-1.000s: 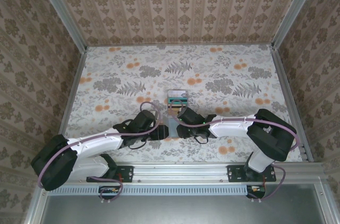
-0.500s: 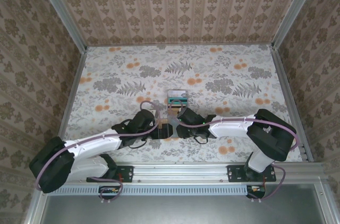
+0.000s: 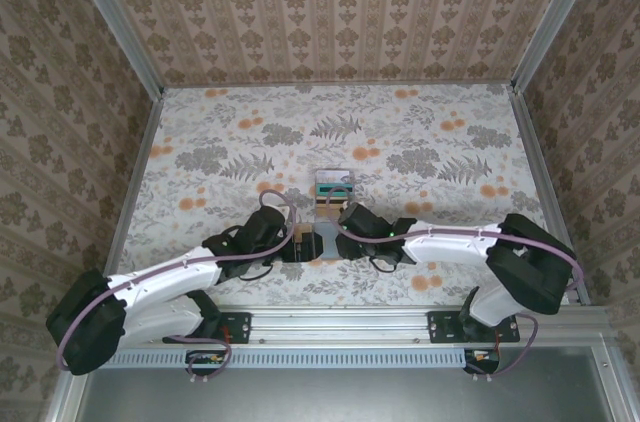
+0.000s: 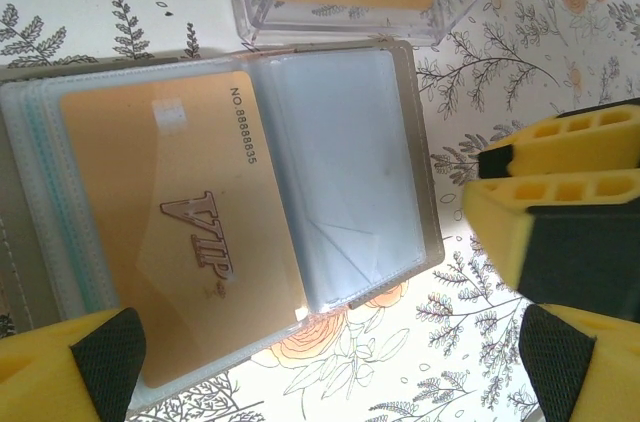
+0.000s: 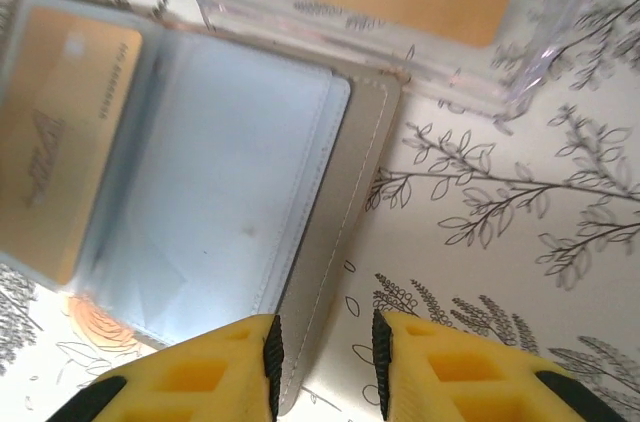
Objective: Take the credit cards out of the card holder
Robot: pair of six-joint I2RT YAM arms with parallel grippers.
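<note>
**Card holder lies open between two grippers, gold card in its pocket**

The card holder (image 5: 350, 202) lies open and flat on the floral table (image 3: 450, 152), low in the middle of the overhead frame, between the two arms' wrists. In the left wrist view a gold card (image 4: 170, 242) printed "VIP" sits in the pocket at the frame's left, while the blue-grey pocket beside it at centre is bare.

Just past the holder's upper edge stands a clear plastic box (image 4: 340, 30) with another gold-tan card inside. It is close enough that its corner nearly meets the holder's rim.

The left gripper (image 4: 330, 357) has its jaws spread wide, one pad in each lower corner of its view, and holds nothing. The holder's lower edge lies in the span between them.

The right gripper (image 5: 325, 367) has its jaws a narrow gap apart at the bottom of its frame. The holder's taupe rim runs into that gap, with table showing beside it, and nothing is clamped. Its yellow fingers (image 4: 560, 137) stand just beside the holder's right edge in the left wrist view.
</note>
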